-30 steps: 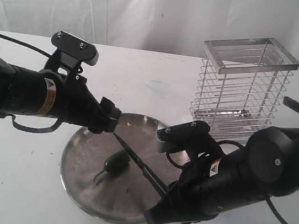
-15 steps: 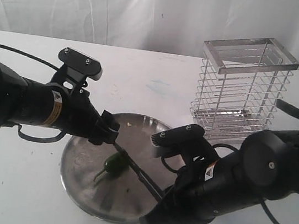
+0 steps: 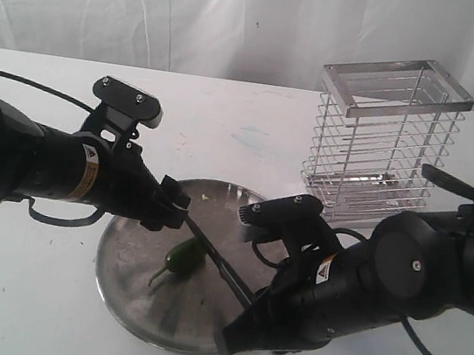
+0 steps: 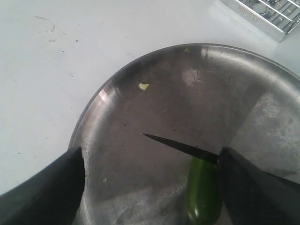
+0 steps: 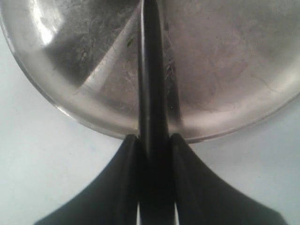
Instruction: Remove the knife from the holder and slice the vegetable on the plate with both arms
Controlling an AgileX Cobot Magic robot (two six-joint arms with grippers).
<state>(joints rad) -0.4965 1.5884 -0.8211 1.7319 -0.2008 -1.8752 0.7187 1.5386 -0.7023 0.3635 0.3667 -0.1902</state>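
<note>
Both arms are sitting low over the plate point(image 3: 126, 303) now. The left arm point(image 3: 53, 165) has dropped toward the chilli; the right arm point(image 3: 363, 288) has barely moved. The holder point(image 3: 383, 141) is standing at approx 2 o'clock of the plate. The right gripper point(image 5: 152, 140) is clamping its jaws on the knife point(image 3: 216, 263). The left gripper point(image 4: 150, 173) is keeping its jaws apart, above the vegetable point(image 3: 181, 260). The blade is crossing just over the chilli at plate centre, so the slice looks about to begin.
</note>
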